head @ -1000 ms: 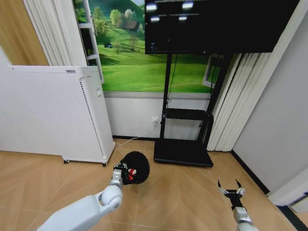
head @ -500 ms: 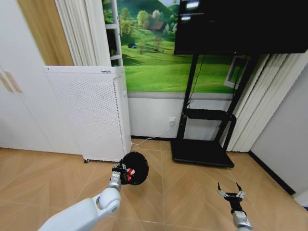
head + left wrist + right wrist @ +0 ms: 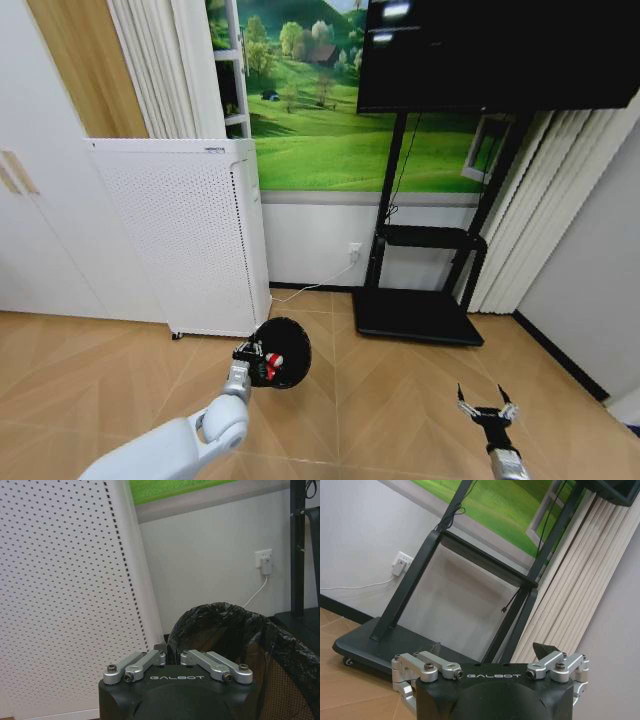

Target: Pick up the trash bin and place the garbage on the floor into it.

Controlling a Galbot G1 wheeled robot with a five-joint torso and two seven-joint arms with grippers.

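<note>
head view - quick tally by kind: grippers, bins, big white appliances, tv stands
grippers: 2, the left gripper shut on the trash bin rim, the right gripper open over bare floor
trash bins: 1
white perforated appliances: 1
black tv stands: 1
total: 5

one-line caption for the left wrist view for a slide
Left claw shut on the rim of the black-lined bin, held beside the white perforated appliance.

head high, wrists low, facing wall
</note>
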